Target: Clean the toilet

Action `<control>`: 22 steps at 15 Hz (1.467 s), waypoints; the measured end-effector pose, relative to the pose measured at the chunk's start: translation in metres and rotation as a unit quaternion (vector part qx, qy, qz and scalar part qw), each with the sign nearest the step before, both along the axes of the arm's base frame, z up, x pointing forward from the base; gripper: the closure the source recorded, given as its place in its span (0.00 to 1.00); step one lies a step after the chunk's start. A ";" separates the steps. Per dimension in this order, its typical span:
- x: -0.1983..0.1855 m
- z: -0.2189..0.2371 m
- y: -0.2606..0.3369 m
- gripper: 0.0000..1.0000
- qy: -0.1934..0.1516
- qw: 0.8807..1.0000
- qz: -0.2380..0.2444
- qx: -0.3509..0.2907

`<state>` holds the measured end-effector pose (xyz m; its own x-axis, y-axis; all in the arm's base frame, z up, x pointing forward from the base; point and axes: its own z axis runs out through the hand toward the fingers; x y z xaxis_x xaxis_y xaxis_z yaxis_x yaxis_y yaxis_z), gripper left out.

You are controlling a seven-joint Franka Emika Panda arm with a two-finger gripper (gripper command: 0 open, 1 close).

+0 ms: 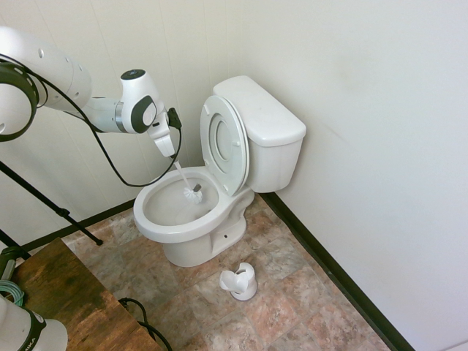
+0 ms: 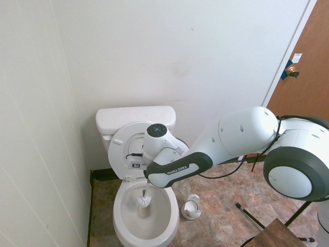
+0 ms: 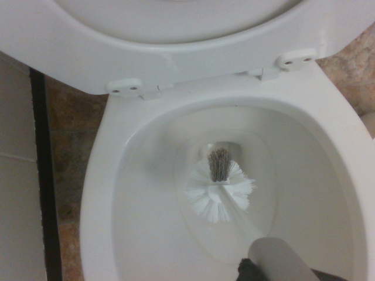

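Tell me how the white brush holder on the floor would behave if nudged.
The holder looks like thin, stiff plastic, so it would probably keep its shape. Its round base sits flat on the floor, so a low push would likely slide it. Pushed near its open top, it might tip, as it seems hollow and light.

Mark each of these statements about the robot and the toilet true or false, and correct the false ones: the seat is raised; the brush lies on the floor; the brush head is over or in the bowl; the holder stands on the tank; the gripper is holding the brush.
1. The toilet seat is raised. True.
2. The toilet brush lies on the floor. False: its head is down at the bowl.
3. The brush head is over or in the bowl. True.
4. The brush holder stands on the tank. False: it is on the tiled floor beside the toilet.
5. The gripper is holding the brush. True.
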<state>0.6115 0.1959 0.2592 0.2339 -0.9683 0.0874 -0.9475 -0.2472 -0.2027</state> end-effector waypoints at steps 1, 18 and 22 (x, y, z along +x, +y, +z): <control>0.003 0.000 0.003 1.00 -0.002 1.000 0.001 -0.001; 0.017 -0.078 0.041 1.00 -0.045 0.997 -0.059 -0.022; 0.014 -0.091 0.061 1.00 -0.047 0.997 -0.059 -0.024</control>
<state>0.6258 0.2574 0.1685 0.1068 -0.9828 0.1504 -0.9479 -0.1463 -0.2831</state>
